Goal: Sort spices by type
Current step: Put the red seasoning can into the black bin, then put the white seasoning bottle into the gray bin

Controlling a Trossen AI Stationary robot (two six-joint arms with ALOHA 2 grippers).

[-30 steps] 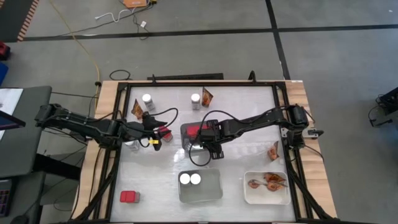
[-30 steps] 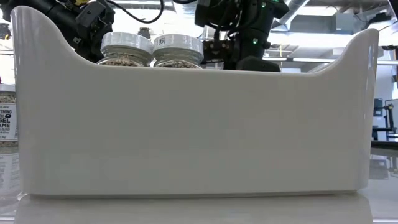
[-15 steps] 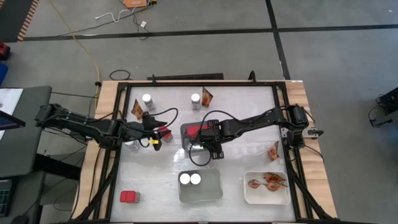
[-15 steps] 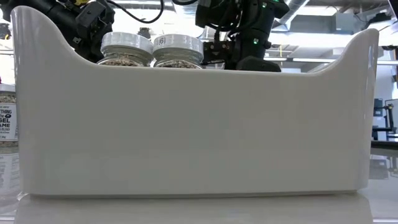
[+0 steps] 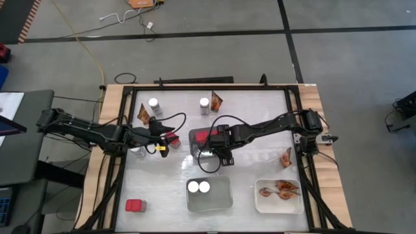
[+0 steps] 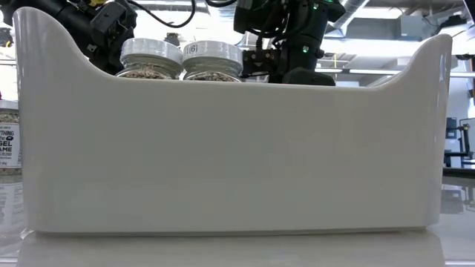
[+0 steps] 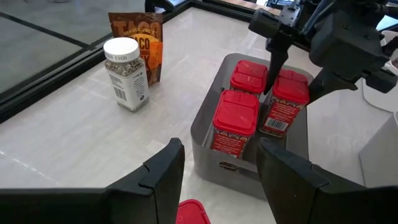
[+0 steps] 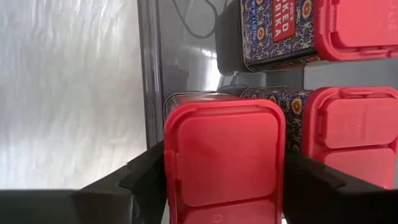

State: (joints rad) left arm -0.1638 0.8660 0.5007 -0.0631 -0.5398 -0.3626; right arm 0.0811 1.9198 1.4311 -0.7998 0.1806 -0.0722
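Observation:
The spices show as red containers, white-lidded jars and orange-brown packets. Three red containers (image 7: 249, 74) stand in the dark grey tray (image 7: 205, 127) at the table's middle. My right gripper (image 8: 224, 180) reaches down into it, opening around the red container (image 7: 283, 109) at its right. My left gripper (image 7: 217, 174) hangs open left of the tray. A red lid (image 7: 189, 213) shows low between its fingers. A jar (image 7: 126, 71) and a packet (image 7: 140, 40) stand farther off. My right gripper no longer pinches the red container, which stands between the two opened fingers. The fingers come from above, pointing steeply down. The container stands upright in the grey tray beside the others. My left gripper: whether it touches the red lid I cannot tell.
Near the front edge a light tray (image 5: 209, 195) holds two jars (image 5: 198, 186), and a white tray (image 5: 278, 196) holds packets. Loose spices: a red container (image 5: 135, 205), jars (image 5: 155, 104) (image 5: 205, 104), packets (image 5: 143, 112) (image 5: 216, 101) (image 5: 286, 158).

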